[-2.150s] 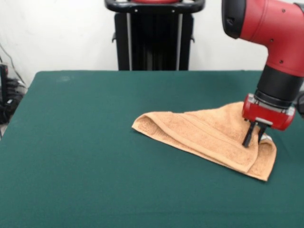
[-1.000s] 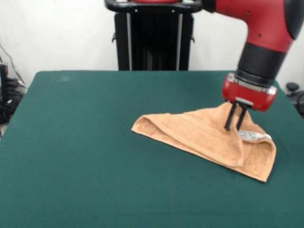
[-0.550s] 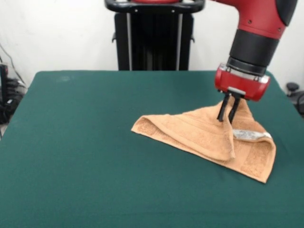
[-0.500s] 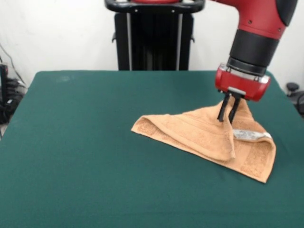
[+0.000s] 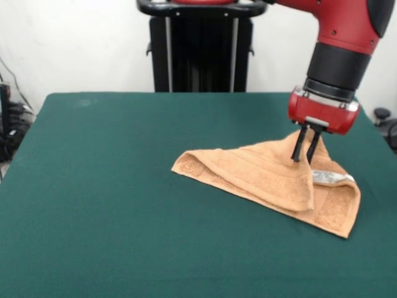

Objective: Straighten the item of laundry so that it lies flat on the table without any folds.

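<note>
The orange-tan towel (image 5: 260, 177) lies folded over itself in a rough triangle on the right half of the green table (image 5: 111, 205). Its small white tag (image 5: 332, 178) shows near the right corner. My gripper (image 5: 303, 159) hangs from the red arm and is shut on a pinch of the towel's upper layer. It holds that layer up in a small peak near the towel's far right edge. The lower layer stays flat on the table, with a thick folded edge at the left end.
The robot's black pedestal (image 5: 201, 46) stands at the far side of the table. Cables (image 5: 9, 124) lie beyond the table's left edge. Green cloth stretches left and in front of the towel.
The gripper, shut on the towel's top layer, rose and moved left and back from the near right corner, peeling the layer and baring the tag. It then shifted slightly right.
</note>
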Controlling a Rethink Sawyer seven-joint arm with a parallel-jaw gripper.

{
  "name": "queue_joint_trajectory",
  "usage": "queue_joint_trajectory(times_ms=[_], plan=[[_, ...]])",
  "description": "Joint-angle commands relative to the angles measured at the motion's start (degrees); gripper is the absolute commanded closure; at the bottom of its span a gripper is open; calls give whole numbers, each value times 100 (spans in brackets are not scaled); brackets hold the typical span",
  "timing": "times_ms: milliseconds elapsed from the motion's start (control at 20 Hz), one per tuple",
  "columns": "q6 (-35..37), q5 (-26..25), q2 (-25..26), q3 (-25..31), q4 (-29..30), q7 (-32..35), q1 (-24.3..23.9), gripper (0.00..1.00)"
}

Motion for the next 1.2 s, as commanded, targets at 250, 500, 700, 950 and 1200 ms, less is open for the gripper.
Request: queue_joint_trajectory(times_ms=[250, 500, 700, 950, 1200], plan=[[-448, -230, -262, 1241, 1354, 1110, -412, 100], [-669, -559, -611, 1430, 1909, 987, -816, 100], [-871, -807, -773, 1573, 2251, 1014, -1108, 100], [-1001, -1128, -896, 1701, 2492, 968, -1434, 100], [-1190, -1218, -773, 1741, 2487, 1088, -1449, 100]])
